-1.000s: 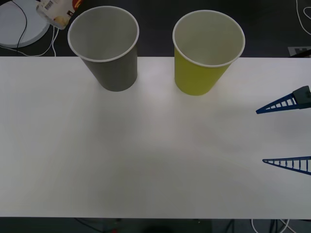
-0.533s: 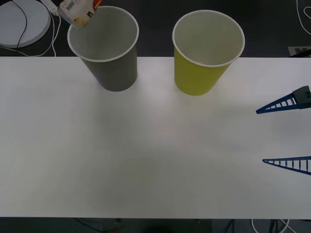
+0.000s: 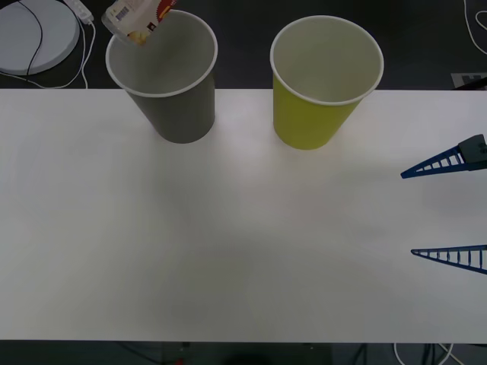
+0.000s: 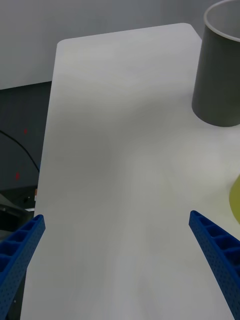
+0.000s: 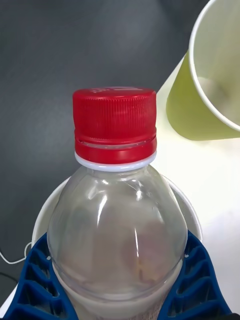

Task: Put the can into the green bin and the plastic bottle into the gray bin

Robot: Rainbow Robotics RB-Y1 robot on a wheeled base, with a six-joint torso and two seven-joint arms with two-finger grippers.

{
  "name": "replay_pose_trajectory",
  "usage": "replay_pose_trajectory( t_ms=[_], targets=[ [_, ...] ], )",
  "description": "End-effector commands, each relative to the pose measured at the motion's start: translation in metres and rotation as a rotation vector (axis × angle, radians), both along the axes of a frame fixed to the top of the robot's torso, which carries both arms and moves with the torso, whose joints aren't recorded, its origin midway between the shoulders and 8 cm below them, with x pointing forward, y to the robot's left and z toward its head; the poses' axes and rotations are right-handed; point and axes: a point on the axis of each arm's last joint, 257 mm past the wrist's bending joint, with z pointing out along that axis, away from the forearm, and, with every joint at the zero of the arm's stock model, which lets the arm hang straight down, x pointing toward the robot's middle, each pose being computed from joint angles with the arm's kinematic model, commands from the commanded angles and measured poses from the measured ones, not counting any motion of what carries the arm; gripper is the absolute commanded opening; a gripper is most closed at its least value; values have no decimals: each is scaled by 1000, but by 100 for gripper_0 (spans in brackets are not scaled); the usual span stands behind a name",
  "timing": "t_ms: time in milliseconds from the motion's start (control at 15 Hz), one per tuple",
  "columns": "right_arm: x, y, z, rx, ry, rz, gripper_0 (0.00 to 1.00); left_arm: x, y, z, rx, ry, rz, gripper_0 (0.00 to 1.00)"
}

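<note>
White table (image 3: 228, 243) fills the front view, with dark floor behind it and a round white disc (image 3: 30, 34) with a cable at the far left corner. On the table stand the gray bin (image 3: 171, 114) and, to its right, the green bin (image 3: 312, 122), near each other but apart. Both look empty as far as their pale insides can be seen; no can is visible in the green one.

Above the far-left rim of the gray bin hangs the plastic bottle (image 3: 139, 17), tilted. The left gripper (image 5: 120, 280) pinches its clear body between the blue fingers (image 5: 195, 280), and the gray rim shows directly under the bottle.

The risk, I think, is an early release: the bottle sits over the edge, not the middle, so it may hit the rim, bounce out, or tip the light cup.

The right gripper (image 3: 449, 209) waits spread wide at the right side of the table, holding nothing.
</note>
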Motion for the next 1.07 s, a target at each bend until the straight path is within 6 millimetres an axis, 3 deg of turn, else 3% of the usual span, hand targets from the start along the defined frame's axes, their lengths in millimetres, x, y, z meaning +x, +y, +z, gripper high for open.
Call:
replay_pose_trajectory(
  t_ms=[67,600,667,733,800,1067],
  targets=[
    [0,0,0,0,0,0,100,1,3,-2,4,2,2,0],
    [0,0,0,0,0,0,100,2,13,-8,4,17,4,4],
    [0,0,0,0,0,0,100,2,13,-7,5,15,3,29],
    [0,0,0,0,0,0,100,2,14,-8,7,16,2,95],
    [0,0,0,0,0,0,100,2,14,-7,8,14,2,100],
    [0,0,0,0,0,0,100,2,17,-7,7,14,7,100]
  ],
)
